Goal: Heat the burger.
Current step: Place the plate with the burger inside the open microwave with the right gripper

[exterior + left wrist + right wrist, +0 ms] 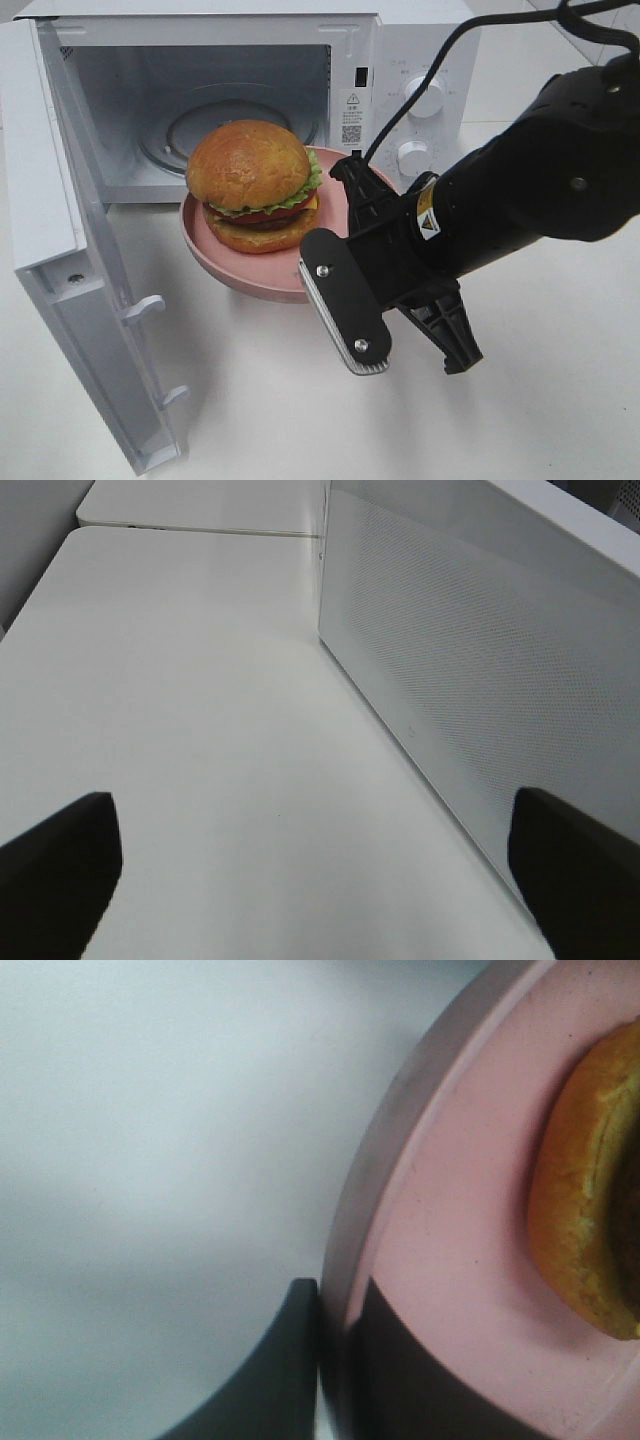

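Observation:
The burger (250, 175), with a glossy golden bun, lettuce and dark filling, sits on a pink dish (235, 270) just in front of the open microwave (400, 60). My right gripper (346, 195) is shut on the dish's right rim. In the right wrist view its dark fingers (270, 1380) pinch the rim of the dish (450, 1240), with the burger (590, 1220) just beyond. My left gripper (320, 880) is open with nothing in it, beside the microwave's perforated side wall (480, 660). It does not show in the exterior high view.
The microwave door (90, 300) swings out to the left, reaching the table's front. A glass turntable (215, 125) lies inside the cavity. Two knobs (425, 95) are on the right panel. A black cable (450, 50) crosses above my right arm. White table (260, 400) all around.

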Controlling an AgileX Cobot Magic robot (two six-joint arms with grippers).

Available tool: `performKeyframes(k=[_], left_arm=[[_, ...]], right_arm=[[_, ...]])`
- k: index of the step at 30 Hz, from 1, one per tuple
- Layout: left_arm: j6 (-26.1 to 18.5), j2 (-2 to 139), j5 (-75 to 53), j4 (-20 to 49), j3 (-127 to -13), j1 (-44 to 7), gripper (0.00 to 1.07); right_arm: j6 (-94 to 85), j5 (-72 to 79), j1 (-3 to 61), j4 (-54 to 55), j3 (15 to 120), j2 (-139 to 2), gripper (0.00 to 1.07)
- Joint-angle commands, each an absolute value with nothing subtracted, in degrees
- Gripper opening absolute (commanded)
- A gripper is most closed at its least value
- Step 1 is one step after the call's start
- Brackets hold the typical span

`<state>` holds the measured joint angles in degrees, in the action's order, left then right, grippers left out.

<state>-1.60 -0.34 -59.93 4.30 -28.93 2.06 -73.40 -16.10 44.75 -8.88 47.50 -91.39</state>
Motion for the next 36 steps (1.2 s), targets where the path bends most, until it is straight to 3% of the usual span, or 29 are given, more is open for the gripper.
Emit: performKeyframes(k=[1, 36], left_arm=[[-1.15, -1.49, -59.36, 4.47, -28.82, 1.72, 0.98], [-1.15, -1.49, -59.36, 4.47, -28.82, 1.72, 0.98]], right_arm=[[-71.85, -12.49, 44.52, -9.45, 49.79, -92.07, 0.0], [-65.66, -20.05, 44.52, -12.03, 71.1, -106.63, 0.0]])
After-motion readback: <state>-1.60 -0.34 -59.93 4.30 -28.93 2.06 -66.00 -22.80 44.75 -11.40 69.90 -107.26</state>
